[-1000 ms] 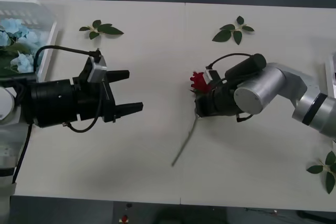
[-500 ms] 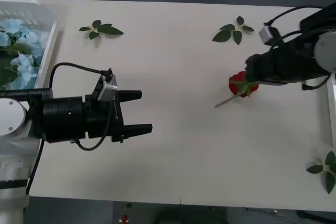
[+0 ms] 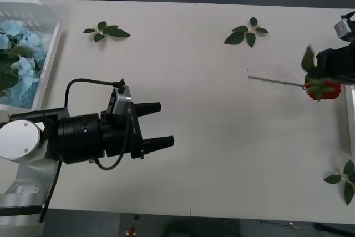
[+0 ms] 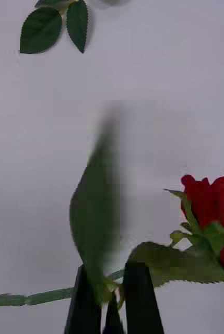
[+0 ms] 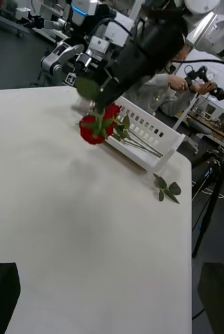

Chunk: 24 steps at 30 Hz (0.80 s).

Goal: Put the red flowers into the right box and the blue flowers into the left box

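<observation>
White table (image 3: 222, 137), left gripper (image 3: 158, 124) spread wide, right gripper (image 4: 112, 292) clenched on red flower (image 3: 323, 89) stem.

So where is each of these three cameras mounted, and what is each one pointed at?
Front view: above the arms, looking down at the table; shows the open left gripper and the right gripper holding a red flower.
Right wrist view: on the right wrist, looking past its own fingers clamping the stem.
Left wrist view: on the left wrist, facing across the table toward the right box; its fingertips sit at the corners.
All three share the red flower.
</observation>
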Each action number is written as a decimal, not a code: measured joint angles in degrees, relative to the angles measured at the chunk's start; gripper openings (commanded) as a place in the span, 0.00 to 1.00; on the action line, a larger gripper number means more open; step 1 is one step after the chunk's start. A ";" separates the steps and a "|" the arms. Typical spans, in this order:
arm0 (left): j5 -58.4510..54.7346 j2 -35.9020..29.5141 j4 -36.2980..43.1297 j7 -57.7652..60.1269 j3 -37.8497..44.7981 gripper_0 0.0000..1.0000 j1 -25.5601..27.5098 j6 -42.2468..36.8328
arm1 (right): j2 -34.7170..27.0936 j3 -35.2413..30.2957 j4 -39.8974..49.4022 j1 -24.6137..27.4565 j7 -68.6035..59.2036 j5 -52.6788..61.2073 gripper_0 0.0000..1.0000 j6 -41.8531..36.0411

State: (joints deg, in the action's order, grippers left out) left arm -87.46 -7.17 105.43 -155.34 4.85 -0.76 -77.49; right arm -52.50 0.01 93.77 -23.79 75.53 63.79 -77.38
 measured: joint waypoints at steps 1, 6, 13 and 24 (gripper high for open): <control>0.00 0.10 0.00 0.00 0.00 1.00 0.00 0.41 | 0.00 0.28 -1.05 0.00 1.08 0.18 0.72 0.55; 0.00 0.03 0.00 0.00 0.00 1.00 0.00 0.79 | 0.00 0.54 -6.25 0.00 6.86 3.10 0.77 3.78; 0.00 0.03 0.00 0.00 0.00 1.00 0.00 0.79 | 0.00 0.54 -7.82 0.00 9.77 5.29 0.77 3.04; 0.00 0.03 0.00 0.00 0.00 1.00 0.00 0.79 | 0.00 4.90 -3.70 0.00 -15.76 8.80 0.77 0.75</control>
State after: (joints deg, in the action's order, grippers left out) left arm -87.46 -7.15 105.43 -155.34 4.85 -0.76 -76.70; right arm -52.50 4.91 90.07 -23.79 59.77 72.60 -76.63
